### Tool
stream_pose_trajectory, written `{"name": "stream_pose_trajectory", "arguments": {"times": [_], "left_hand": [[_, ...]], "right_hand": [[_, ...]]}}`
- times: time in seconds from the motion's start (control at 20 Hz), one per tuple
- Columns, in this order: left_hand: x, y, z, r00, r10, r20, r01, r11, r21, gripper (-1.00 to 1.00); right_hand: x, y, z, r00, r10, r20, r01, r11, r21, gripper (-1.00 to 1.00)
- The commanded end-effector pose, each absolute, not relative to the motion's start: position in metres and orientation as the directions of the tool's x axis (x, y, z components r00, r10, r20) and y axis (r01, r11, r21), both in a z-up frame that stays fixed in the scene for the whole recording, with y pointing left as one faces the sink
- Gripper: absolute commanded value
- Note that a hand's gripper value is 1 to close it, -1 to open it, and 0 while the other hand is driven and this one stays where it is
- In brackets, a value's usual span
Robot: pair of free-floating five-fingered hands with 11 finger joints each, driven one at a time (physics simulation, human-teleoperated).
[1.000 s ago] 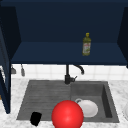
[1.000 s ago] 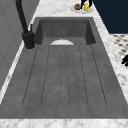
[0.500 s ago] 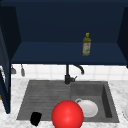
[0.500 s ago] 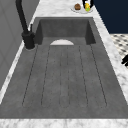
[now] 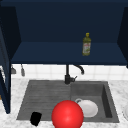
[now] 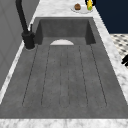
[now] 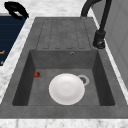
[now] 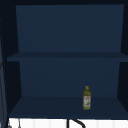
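Observation:
My left hand (image 5: 36,118) hangs at the front left edge of the sink, over the draining board's (image 6: 65,75) front rim. It also shows at the right edge of the left side view, hand (image 6: 125,60), and at the top left of the right side view, hand (image 7: 15,9), with fingers loosely bent and nothing in them. A big red ball (image 5: 67,115) shows low in the middle, in front of the basin. A white plate (image 7: 66,88) lies in the basin (image 7: 100,75). A small red thing (image 7: 37,74) sits by the basin's front wall.
A black faucet (image 5: 67,75) stands behind the sink. An olive oil bottle (image 5: 86,45) stands on the lower shelf (image 8: 50,107) of the open blue cabinet. A plate with food (image 6: 81,7) rests on the counter right of the sink. Utensils (image 5: 22,71) hang on the tiled wall.

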State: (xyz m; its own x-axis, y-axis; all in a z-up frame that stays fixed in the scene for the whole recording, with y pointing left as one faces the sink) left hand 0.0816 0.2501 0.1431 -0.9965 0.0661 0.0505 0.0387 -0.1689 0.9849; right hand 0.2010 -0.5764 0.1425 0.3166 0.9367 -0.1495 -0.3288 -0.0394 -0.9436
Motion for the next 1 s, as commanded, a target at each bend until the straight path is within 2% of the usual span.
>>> {"name": "stream_pose_trajectory", "arguments": {"times": [0.0,0.95], "left_hand": [[0.082,0.250,0.143,-0.997,0.066,0.051,0.039,-0.169,0.985,0.00],[0.082,0.250,0.143,-0.997,0.066,0.051,0.039,-0.169,0.985,0.00]], "right_hand": [[0.201,-0.558,0.173,0.314,0.938,-0.147,-0.322,-0.041,-0.946,1.00],[0.204,-0.423,0.273,0.318,0.938,-0.141,-0.339,-0.026,-0.941,1.00]]}}
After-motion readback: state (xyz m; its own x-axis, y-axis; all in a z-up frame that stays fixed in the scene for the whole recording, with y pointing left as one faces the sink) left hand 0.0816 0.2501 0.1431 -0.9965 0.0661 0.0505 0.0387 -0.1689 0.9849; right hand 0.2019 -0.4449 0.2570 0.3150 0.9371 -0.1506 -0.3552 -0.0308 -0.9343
